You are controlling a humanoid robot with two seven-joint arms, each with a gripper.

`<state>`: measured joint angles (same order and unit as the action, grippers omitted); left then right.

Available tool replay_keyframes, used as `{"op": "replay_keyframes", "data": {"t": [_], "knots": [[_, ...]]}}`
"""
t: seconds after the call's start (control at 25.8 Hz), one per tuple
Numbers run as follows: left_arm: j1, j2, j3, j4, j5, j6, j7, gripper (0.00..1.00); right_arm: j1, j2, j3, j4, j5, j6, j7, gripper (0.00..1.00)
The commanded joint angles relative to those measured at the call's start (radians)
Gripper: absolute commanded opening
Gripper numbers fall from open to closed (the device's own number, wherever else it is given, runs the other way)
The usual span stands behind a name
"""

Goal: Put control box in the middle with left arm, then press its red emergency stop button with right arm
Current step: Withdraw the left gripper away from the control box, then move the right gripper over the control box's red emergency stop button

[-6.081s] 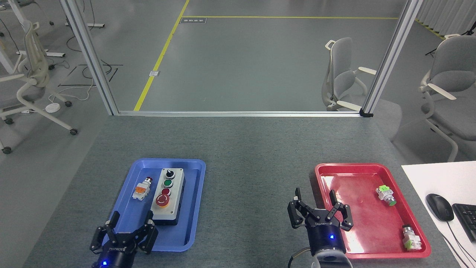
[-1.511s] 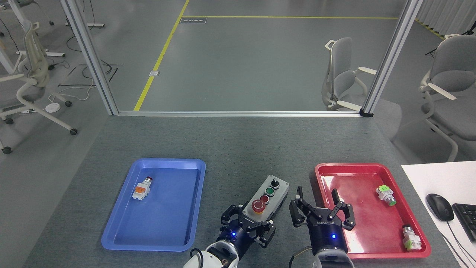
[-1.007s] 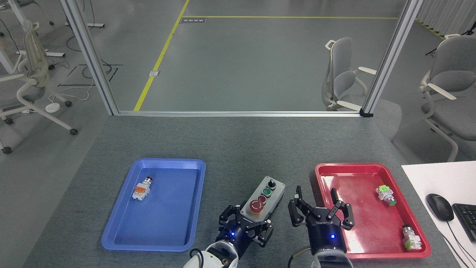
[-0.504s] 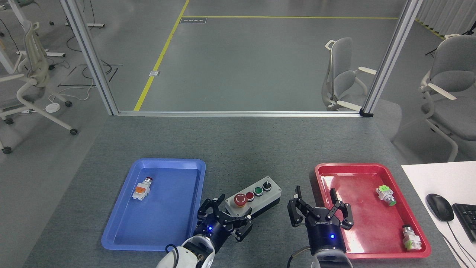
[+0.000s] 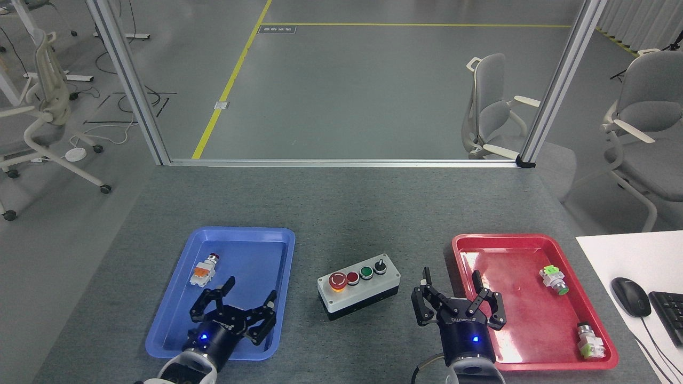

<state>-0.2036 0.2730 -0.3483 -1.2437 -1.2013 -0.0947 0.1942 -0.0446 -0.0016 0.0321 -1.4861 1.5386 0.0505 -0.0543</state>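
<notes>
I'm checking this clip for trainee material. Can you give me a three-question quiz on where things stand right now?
1. True or false: the control box sits on the bare tabletop between the blue tray and the red tray.
2. Which control on the box lies farthest to the robot's left? A) black knob B) green button C) emergency stop button
3. Fill in: the left gripper, open, holds ____.

Key: 1 true. 2 C. 3 nothing; it hovers over the blue tray, apart from the box. The right gripper is open too.
</notes>
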Motion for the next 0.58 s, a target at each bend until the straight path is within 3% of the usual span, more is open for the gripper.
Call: {"op": "replay_keyframes", "data": {"t": [0.0, 0.27, 0.43, 0.54], "knots": [[0.027, 0.031, 0.196, -0.069, 0.000, -0.025, 0.001, 0.99, 0.000, 0.000, 0.002, 0.003, 0.000, 0.000, -0.001, 0.98], [-0.017, 0.031, 0.515, -0.054, 0.009, -0.062, 0.001, 0.99, 0.000, 0.006, 0.020, 0.012, -0.002, 0.000, -0.003, 0.97], [-0.099, 0.018, 0.545, 0.041, 0.017, -0.045, 0.001, 0.99, -0.003, 0.008, 0.045, 0.029, -0.003, 0.005, -0.003, 0.94], [-0.117, -0.012, 0.546, 0.056, 0.039, 0.010, 0.002, 0.99, -0.008, 0.020, 0.057, 0.038, -0.006, 0.002, -0.001, 0.80]]}}
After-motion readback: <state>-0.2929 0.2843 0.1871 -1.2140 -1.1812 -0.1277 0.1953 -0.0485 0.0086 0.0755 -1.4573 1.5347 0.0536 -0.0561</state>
